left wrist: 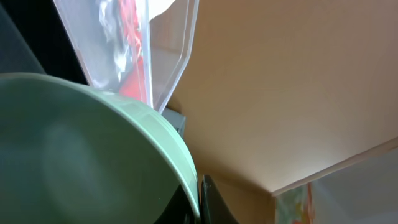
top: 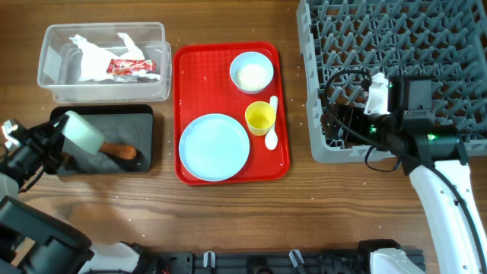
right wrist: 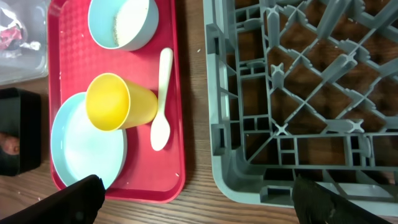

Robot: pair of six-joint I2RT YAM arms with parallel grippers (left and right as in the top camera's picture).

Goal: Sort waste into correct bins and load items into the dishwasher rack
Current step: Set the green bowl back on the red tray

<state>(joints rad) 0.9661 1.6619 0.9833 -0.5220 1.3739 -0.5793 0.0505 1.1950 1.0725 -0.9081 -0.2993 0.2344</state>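
Counting overhead, you find two bowls, one plate (top: pixel 214 146), one cup (top: pixel 259 117) and one spoon (top: pixel 272 125). The rice bowl (top: pixel 251 72) and the rest sit on the red tray (top: pixel 185 91), centre frame. The left tool (top: pixel 65 148) is clamped on the green bowl (top: pixel 80 133), tilted over the black tray (top: pixel 141 122). The right tool (right wrist: pixel 202 200) stands with fingers apart at the rack (top: pixel 426 38). All three views show the napkin (top: pixel 95 57) and wrapper (top: pixel 131 67) in the clear tub (top: pixel 53 76).

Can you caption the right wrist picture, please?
Yellow cup, spoon, plate and bowl on red tray beside grey rack.
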